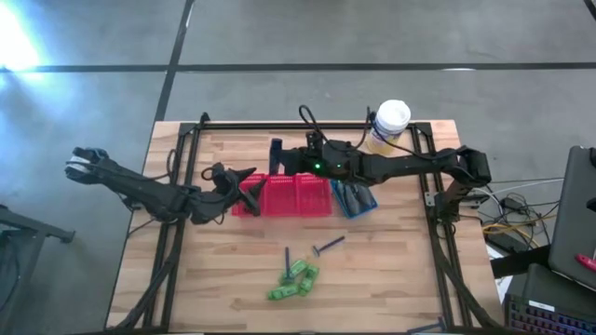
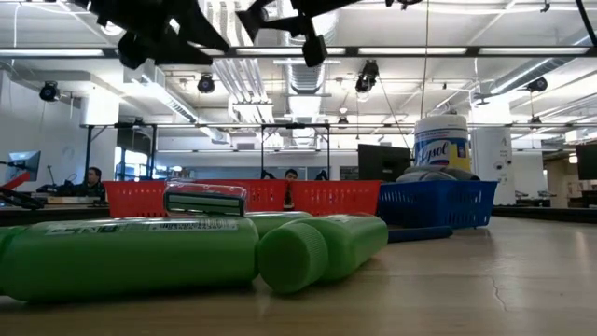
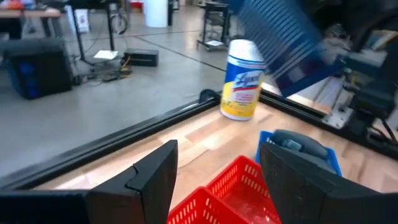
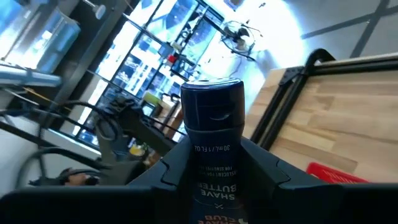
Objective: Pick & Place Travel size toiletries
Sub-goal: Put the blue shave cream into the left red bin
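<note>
My right gripper (image 4: 214, 171) is shut on a dark blue tube (image 1: 277, 152) labelled shave butter. It hangs above the table by the middle of the far edge of the red basket (image 1: 284, 196). My left gripper (image 3: 217, 171) stands open in the air at the red basket's left end (image 1: 244, 197), with nothing between its fingers. Green tubes (image 1: 294, 282) and two thin dark razors (image 1: 328, 245) lie on the wood near the front. In the low view one razor (image 2: 205, 199) rests on top of the green tubes (image 2: 140, 254). Dark grey items (image 3: 298, 142) lie in the blue basket (image 1: 355, 198). My right gripper pinches the tube's labelled body (image 4: 211, 168) between its two fingers (image 4: 171, 168), one on each side. The fingers reach in about level from the table's right. The capped end (image 4: 211, 102) stands free beyond the fingers. The tube is lifted clear of table and baskets.
A yellow canister with a white lid (image 1: 387, 125) stands at the far right of the table, behind the blue basket. A black frame rail (image 1: 307, 125) runs around the table's edges. Bare wood (image 1: 391, 270) lies to the right of the green tubes.
</note>
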